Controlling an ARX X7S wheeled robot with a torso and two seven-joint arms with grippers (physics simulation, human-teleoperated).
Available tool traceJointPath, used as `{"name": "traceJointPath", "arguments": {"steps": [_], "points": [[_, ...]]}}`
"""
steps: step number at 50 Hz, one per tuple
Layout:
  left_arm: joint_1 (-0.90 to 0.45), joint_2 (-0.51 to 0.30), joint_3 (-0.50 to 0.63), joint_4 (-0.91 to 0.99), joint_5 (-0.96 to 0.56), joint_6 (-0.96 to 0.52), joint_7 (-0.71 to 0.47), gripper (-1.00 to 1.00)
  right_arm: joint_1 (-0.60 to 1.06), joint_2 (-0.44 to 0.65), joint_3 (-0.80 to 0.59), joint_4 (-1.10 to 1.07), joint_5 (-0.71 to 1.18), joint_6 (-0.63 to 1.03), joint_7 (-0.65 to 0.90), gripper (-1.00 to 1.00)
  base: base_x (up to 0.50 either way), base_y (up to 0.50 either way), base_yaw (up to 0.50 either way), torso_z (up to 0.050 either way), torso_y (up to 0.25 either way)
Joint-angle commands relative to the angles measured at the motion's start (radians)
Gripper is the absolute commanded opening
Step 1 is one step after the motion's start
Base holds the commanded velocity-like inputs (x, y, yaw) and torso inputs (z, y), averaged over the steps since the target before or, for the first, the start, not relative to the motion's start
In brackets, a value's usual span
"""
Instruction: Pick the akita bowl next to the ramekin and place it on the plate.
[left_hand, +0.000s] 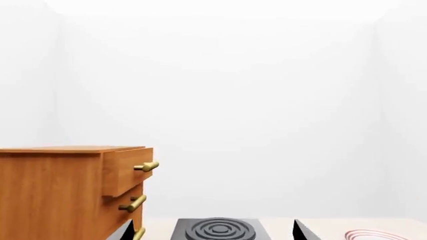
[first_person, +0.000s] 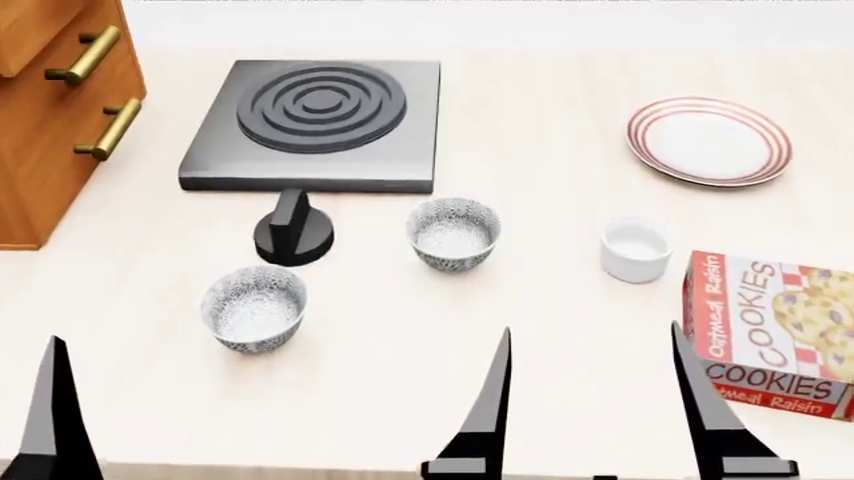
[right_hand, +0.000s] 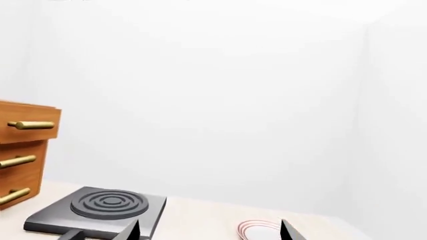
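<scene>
The akita bowl (first_person: 454, 233), grey-speckled, stands upright mid-table, just left of the white ramekin (first_person: 635, 249). An identical bowl (first_person: 254, 307) sits nearer and further left. Far right at the back lies the red-ringed plate (first_person: 709, 141), whose edge also shows as plate (right_hand: 257, 231) and plate (left_hand: 373, 235). My right gripper (first_person: 601, 420) is open and empty at the near table edge, well short of the bowl; the right wrist view shows the right gripper (right_hand: 210, 231) with its jaws wide apart. My left gripper (left_hand: 215, 231) is open too; only one left fingertip (first_person: 54, 405) shows in the head view.
A black stove plate (first_person: 318, 122) lies at the back left with a black knob (first_person: 294, 232) in front of it. A wooden drawer cabinet (first_person: 60, 110) stands at the far left. A red cookie box (first_person: 781, 330) lies right of the ramekin.
</scene>
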Motion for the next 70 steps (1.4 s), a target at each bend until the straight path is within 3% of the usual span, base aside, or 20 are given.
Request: {"name": "traceJointPath", "arguments": {"steps": [1,70], "points": [[-0.005,-0.007,0.003,0.004,0.0,-0.008,-0.014,1.0,-0.005,0.006,0.002,0.001,0.013,-0.015,0.01,1.0,0.27,0.0,0.0,0.0,0.0],[0.001,-0.059,0.033,-0.003,-0.023,0.02,-0.069,1.0,0.006,0.057,-0.027,0.003,0.07,-0.009,0.08,1.0,0.28,0.0,0.0,0.0,0.0]]}}
